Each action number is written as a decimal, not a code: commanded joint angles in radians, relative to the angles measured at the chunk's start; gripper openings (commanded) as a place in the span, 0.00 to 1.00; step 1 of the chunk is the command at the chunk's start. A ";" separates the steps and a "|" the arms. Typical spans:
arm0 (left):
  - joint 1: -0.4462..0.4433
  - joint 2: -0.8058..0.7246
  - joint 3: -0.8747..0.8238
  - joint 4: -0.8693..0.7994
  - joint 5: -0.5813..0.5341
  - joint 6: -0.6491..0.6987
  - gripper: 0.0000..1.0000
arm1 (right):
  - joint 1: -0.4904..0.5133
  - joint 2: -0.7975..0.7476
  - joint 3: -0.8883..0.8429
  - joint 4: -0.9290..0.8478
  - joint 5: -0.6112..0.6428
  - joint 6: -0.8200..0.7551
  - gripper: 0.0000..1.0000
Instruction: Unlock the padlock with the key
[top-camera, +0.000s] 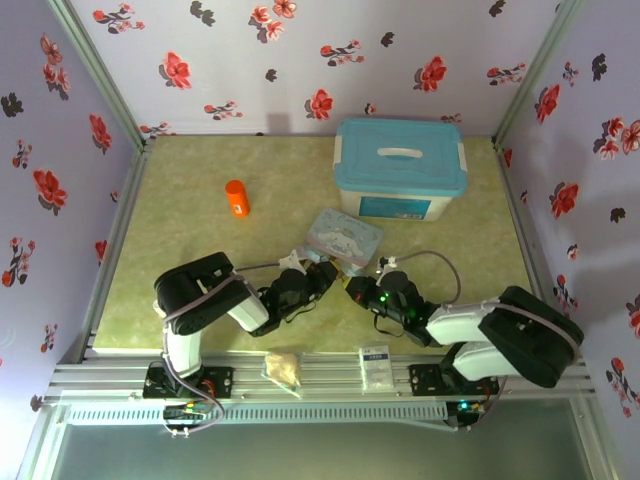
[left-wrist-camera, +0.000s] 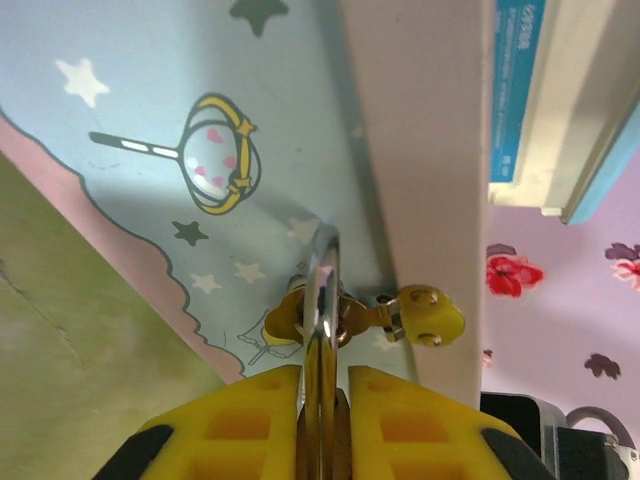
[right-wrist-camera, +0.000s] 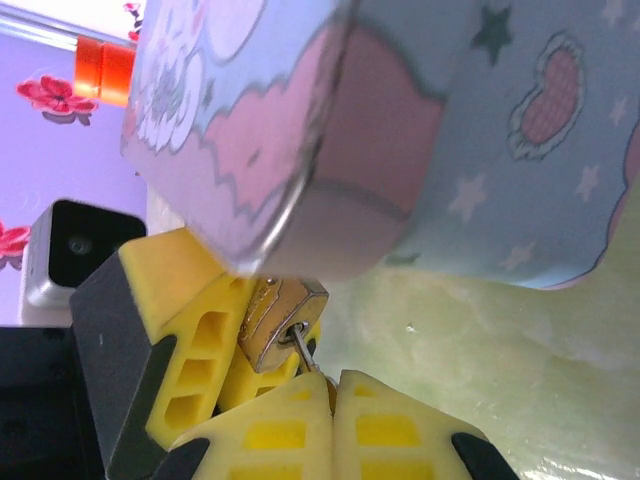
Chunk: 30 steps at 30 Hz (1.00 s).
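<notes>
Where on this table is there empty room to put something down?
Bare mat lies left of the orange bottle and between it and the blue box. Crowded: by the cartoon tin, where the left gripper and right gripper meet.

the table (top-camera: 180, 230) is showing one blue box (top-camera: 400, 165), one orange bottle (top-camera: 236, 197), one cartoon tin (top-camera: 345, 237), one padlock (right-wrist-camera: 278, 322), one key (right-wrist-camera: 300, 348), one tan packet (top-camera: 283, 368), one white packet (top-camera: 376, 365).
</notes>
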 joint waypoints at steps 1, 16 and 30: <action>-0.098 -0.023 0.046 0.090 0.185 0.016 0.00 | -0.061 0.097 0.072 0.302 -0.127 0.090 0.00; -0.094 -0.075 0.003 0.093 0.229 0.075 0.00 | -0.196 0.301 0.112 0.550 -0.350 0.239 0.00; -0.048 -0.086 -0.026 0.091 0.164 0.055 0.00 | -0.162 0.047 0.038 0.195 -0.203 0.093 0.27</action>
